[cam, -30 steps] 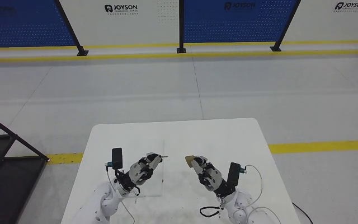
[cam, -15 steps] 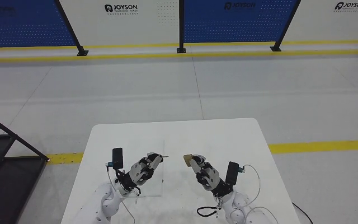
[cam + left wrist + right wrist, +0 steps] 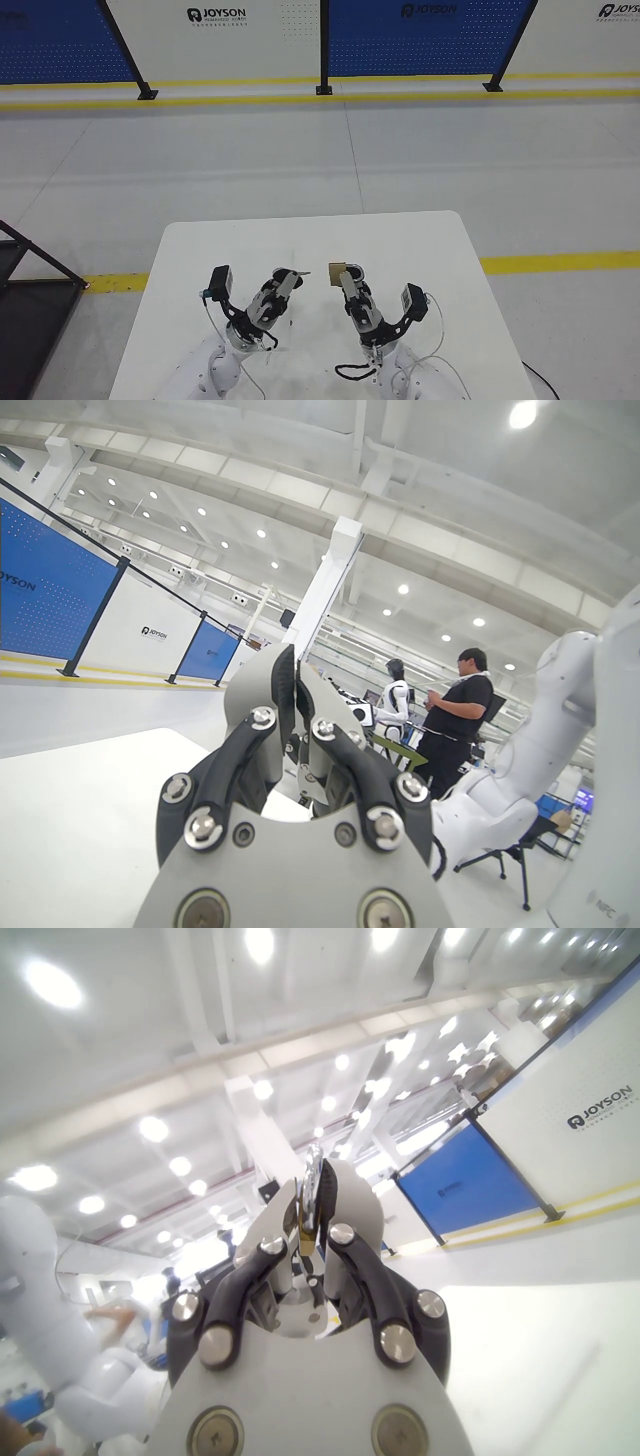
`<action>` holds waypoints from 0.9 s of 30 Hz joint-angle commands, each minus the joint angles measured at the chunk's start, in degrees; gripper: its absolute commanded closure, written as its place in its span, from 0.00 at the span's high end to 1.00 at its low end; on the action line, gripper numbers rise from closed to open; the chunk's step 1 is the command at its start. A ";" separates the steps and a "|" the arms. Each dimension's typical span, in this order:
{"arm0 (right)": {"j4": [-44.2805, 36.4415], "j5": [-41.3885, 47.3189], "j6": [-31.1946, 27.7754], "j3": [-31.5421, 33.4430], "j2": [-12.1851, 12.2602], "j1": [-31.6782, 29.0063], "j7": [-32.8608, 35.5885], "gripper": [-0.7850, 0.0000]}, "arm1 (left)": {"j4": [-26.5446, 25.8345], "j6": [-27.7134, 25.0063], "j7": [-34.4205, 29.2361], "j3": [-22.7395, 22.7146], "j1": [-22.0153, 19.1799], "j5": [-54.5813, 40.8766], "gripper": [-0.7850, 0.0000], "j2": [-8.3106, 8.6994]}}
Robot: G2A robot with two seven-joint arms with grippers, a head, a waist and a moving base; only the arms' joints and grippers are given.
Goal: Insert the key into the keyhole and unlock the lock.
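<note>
Above the near part of the white table (image 3: 400,235), both grippers are raised and face each other. My left gripper (image 3: 284,284) is shut on a thin metal key (image 3: 299,273), whose tip points toward the lock. In the left wrist view the left gripper (image 3: 296,672) has its pads pressed together, and the key is hidden between them. My right gripper (image 3: 347,282) is shut on a small brass padlock (image 3: 337,269). The right wrist view shows the padlock (image 3: 306,1227), brass body and silver shackle, clamped in the right gripper (image 3: 311,1193). A small gap separates key tip and lock.
The table's far half is bare white surface. A black frame (image 3: 28,262) stands off the table's left side. Blue and white barrier panels (image 3: 420,35) line the floor far behind. The other arm's white links (image 3: 555,720) rise close beside the left gripper.
Both arms have swung inward and toward the table's middle. The key and the padlock are now much closer together, and both wrists have turned.
</note>
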 commanded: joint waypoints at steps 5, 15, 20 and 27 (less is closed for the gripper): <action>1.53 1.01 1.36 -0.90 -1.13 1.10 -1.22 0.00 | 2.66 0.00 2.72 3.98 -2.46 -1.33 0.00 -0.19; 1.53 1.01 1.36 -0.90 -1.13 1.10 -1.22 0.00 | 4.52 0.00 2.72 7.10 -4.90 -3.11 0.00 -0.40; 1.53 1.01 1.36 -0.90 -1.13 1.10 -1.22 0.00 | 4.88 0.00 2.72 7.96 -5.37 -3.76 0.00 -0.59; 1.53 1.01 1.36 -0.90 -1.13 1.10 -1.22 0.00 | 4.70 0.00 2.72 9.01 -5.73 -4.50 0.00 -0.69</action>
